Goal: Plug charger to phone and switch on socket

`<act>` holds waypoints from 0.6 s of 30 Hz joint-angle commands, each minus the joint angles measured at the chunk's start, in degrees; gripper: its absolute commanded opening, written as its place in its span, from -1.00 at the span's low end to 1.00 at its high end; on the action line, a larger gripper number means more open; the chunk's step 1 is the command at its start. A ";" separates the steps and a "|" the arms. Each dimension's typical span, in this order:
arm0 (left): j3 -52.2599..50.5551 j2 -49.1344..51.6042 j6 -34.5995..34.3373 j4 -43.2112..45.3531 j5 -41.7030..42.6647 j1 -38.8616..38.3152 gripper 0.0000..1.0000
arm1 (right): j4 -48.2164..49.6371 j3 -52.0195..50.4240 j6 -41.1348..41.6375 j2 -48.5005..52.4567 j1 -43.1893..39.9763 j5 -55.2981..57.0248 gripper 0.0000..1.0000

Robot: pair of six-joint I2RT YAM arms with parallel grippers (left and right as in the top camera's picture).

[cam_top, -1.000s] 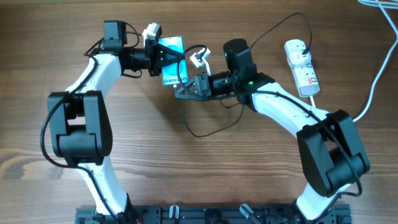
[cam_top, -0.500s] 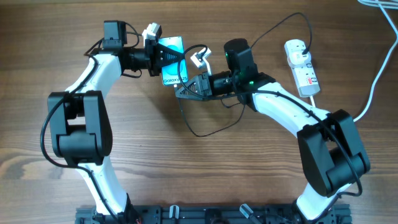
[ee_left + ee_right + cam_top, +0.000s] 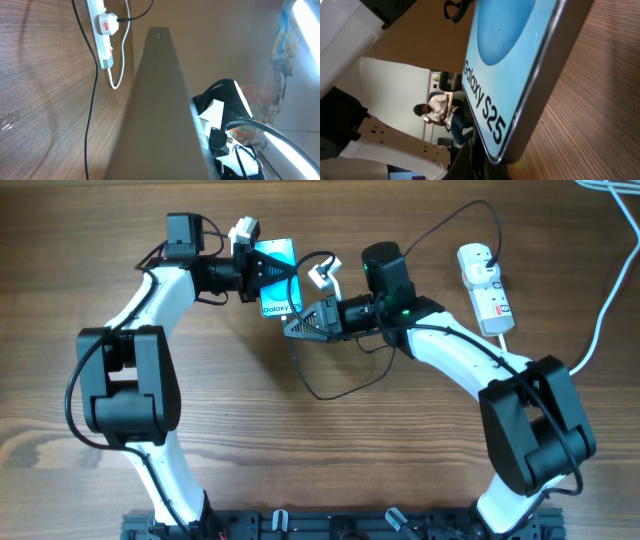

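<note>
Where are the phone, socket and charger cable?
phone point(image 3: 283, 258), overhead view, on the teal upper part of its screen.
socket point(image 3: 491, 301), overhead view, on the white body near its middle.
charger cable point(image 3: 92, 100), left wrist view, on the middle of its long black run.

The left arm and right arm match: white curved links between bulky black joint housings, black cables looping alongside. The left end effector and right end effector are black, with white camera mounts; a green light glows on the right wrist.
</note>
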 commanded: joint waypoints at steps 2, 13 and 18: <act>-0.02 -1.51 -0.76 -0.22 3.30 -0.02 -0.92 | 0.20 0.74 0.63 -0.83 -1.95 2.58 -0.91; -0.04 -1.51 1.03 1.14 3.30 -0.55 -0.92 | 1.07 0.74 3.80 -0.83 -1.95 2.60 -0.91; -0.02 -1.51 1.03 1.49 3.30 -0.94 -0.92 | 3.21 0.74 6.47 -0.83 -1.95 3.13 -0.91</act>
